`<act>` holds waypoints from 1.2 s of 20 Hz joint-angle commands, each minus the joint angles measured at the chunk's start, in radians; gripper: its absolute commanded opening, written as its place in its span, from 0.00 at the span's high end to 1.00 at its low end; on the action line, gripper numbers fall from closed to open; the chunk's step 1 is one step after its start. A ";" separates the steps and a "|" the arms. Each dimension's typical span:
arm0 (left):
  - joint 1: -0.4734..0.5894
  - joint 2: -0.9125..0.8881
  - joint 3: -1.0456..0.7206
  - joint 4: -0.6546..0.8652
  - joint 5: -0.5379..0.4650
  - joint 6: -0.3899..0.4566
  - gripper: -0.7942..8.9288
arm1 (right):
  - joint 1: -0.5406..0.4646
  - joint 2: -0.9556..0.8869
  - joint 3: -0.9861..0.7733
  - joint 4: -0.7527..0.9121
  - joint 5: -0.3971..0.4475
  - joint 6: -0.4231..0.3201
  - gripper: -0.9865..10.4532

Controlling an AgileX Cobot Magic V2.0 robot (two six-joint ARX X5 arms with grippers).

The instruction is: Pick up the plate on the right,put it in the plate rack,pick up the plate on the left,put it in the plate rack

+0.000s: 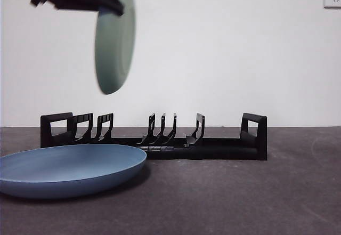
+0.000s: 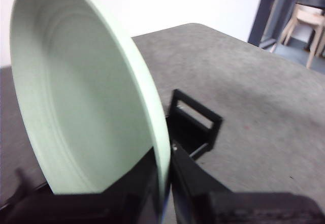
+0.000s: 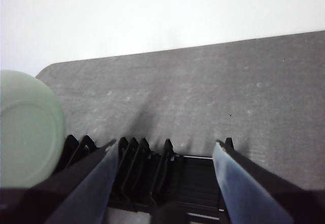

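Fingers of my left gripper (image 2: 165, 183) clamped on the green plate's (image 1: 113, 46) rim — held on edge above the plate rack's (image 1: 154, 139) end. Rigid, smooth, likely slippery; rim hold suits. Right fingers (image 3: 165, 183) apart, idle — blue plate (image 1: 69, 168) on tabletop (image 1: 240, 197).

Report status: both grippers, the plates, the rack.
Left gripper shut on green plate, held on edge above plate rack. Right gripper open, empty, above the rack. Blue plate flat on table, in front of the rack's end.
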 commanded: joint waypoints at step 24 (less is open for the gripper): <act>0.253 0.275 0.002 0.149 0.204 -0.036 0.92 | 0.002 0.005 0.003 -0.014 0.002 0.010 0.64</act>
